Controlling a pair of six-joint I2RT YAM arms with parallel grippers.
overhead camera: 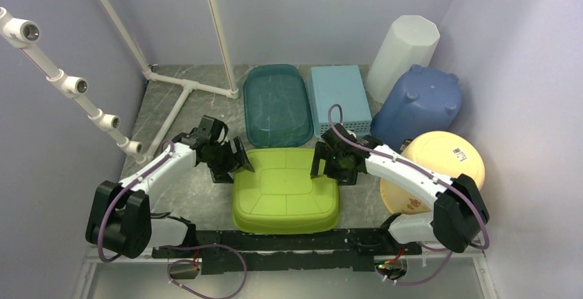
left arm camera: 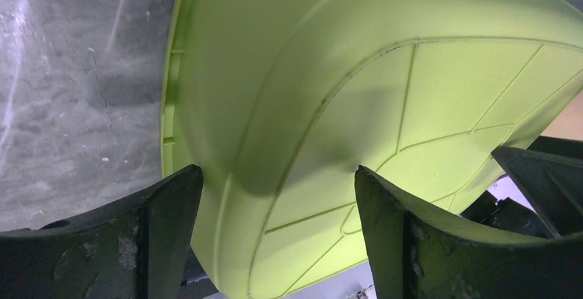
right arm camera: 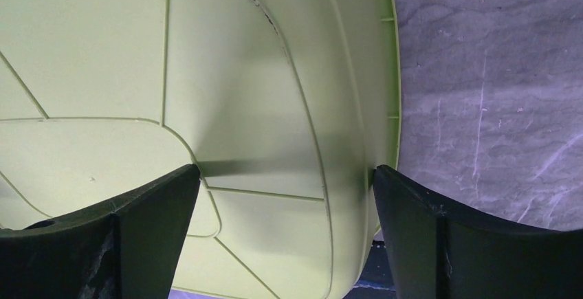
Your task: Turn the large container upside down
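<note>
The large container (overhead camera: 285,189) is a lime-green tub lying bottom-up on the marble table (overhead camera: 175,196), its ribbed base facing up, near the front edge between my arms. My left gripper (overhead camera: 232,161) hovers at its far left corner, open. In the left wrist view the tub (left arm camera: 357,86) fills the frame and its rounded edge runs between the wide-spread jaws of the left gripper (left arm camera: 278,189). My right gripper (overhead camera: 323,165) stands open at the far right corner. The right wrist view shows the tub's (right arm camera: 137,72) rim and wall between the open right gripper's (right arm camera: 285,182) fingers.
Behind the tub lie a teal tub (overhead camera: 277,104), open side up, and a light blue basket (overhead camera: 339,97), bottom-up. At back right stand a white bin (overhead camera: 402,55) and an overturned blue bucket (overhead camera: 417,106). A cream basin (overhead camera: 440,165) is under the right arm. A white pipe frame (overhead camera: 182,96) stands back left.
</note>
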